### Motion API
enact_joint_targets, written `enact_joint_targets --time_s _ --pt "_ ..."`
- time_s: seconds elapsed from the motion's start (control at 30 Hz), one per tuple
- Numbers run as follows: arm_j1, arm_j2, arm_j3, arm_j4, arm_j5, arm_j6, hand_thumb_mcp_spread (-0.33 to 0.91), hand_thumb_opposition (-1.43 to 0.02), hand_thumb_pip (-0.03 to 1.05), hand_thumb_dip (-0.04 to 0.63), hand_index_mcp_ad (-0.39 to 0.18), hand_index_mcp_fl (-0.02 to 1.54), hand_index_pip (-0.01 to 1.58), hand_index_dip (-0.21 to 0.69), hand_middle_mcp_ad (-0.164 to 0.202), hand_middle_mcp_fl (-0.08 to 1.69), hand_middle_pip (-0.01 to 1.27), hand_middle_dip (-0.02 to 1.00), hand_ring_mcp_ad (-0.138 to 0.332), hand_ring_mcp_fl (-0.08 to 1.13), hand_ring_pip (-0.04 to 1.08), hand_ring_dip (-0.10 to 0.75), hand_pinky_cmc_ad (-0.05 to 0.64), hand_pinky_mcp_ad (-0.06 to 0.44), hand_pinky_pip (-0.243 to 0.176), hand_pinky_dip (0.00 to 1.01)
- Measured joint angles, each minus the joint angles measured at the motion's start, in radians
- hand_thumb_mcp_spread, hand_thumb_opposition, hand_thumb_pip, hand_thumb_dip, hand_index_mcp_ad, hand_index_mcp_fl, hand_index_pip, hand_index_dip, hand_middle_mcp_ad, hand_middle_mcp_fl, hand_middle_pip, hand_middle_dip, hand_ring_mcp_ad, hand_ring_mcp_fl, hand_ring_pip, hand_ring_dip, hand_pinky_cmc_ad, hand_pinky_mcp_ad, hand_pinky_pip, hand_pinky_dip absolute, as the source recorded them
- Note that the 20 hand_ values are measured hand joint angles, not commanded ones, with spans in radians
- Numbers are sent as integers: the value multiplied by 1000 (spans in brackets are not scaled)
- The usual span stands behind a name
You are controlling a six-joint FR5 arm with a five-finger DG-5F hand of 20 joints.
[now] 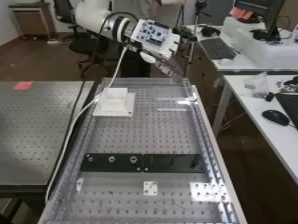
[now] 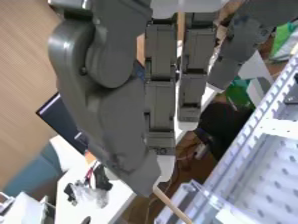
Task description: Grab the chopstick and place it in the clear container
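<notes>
By far end of table [image 1: 149, 135], robot hand [image 2: 126, 135] pinches chopstick [image 2: 171, 204] between thumb and fingers; length juts past tips, probably so free end can go in first.

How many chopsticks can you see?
1. In the wrist view, the chopstick pokes out from the fingertips of the hand. Others may be hidden behind it.
</notes>
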Motion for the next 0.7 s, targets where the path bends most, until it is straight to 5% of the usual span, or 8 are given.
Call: enact_joint_targets --time_s 0.2,0.53,0.7 --pt "-6 -35 46 -74 -21 12 590 -1223 517 265 -152 1497 216 72 19 1527 188 415 68 784 98 326 478 250 51 447" --pt "-11 -32 23 -27 -27 37 583 -1223 517 265 -152 1497 216 72 19 1527 188 412 68 784 98 328 478 248 51 463" --pt "-15 -48 45 -78 -43 24 583 -1223 517 265 -152 1497 216 72 19 1527 188 412 68 784 98 326 478 248 51 459"
